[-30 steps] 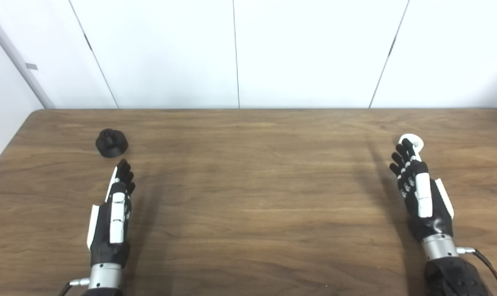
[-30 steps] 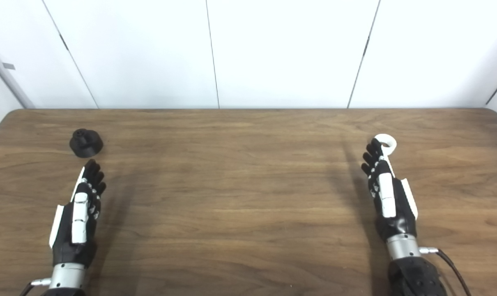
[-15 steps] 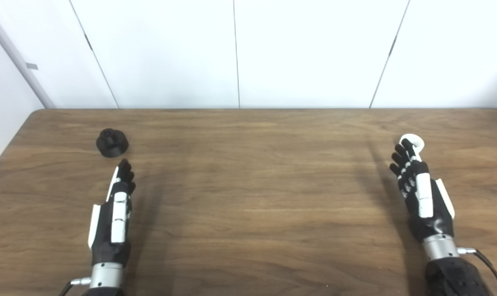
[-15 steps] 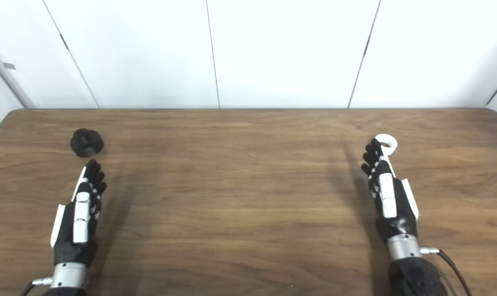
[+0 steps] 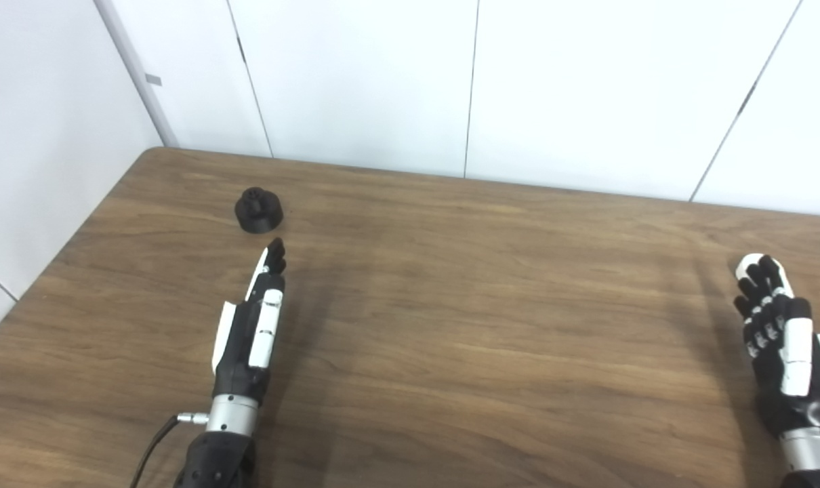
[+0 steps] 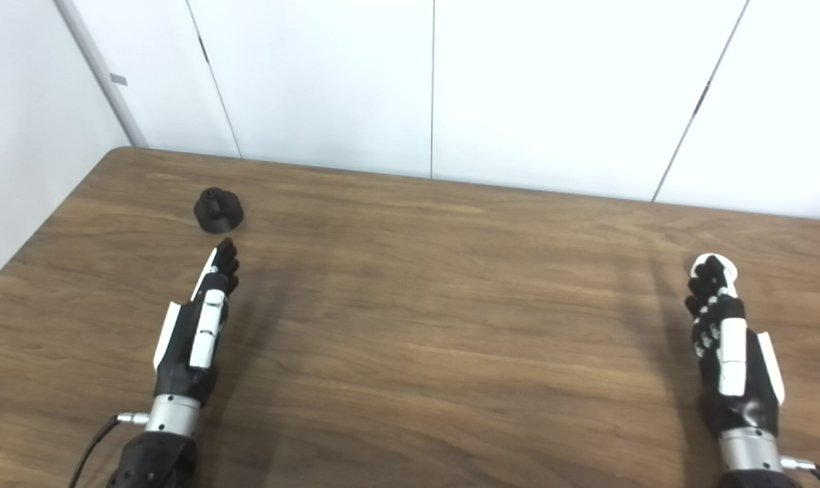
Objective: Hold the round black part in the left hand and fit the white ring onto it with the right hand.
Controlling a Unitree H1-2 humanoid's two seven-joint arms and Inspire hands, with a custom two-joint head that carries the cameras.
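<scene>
The round black part (image 5: 258,211) stands on the wooden table (image 5: 451,318) at the far left. Just short of it, my left hand (image 5: 254,325) lies flat with fingers straight and holds nothing; its fingertips (image 5: 275,248) stop a little before the part. At the right, the white ring (image 6: 715,263) lies on the table, mostly hidden behind the fingertips of my right hand (image 6: 728,352). That hand is open too, fingers stretched out over the ring, not closed on it.
White wall panels (image 5: 471,81) rise behind the table's far edge. The table's left edge (image 5: 64,244) runs close to the black part. A cable (image 5: 154,440) trails from my left wrist.
The whole picture has shifted: the camera turned left and tilted, so the table edge now slants. Both hands and both parts keep their places relative to each other.
</scene>
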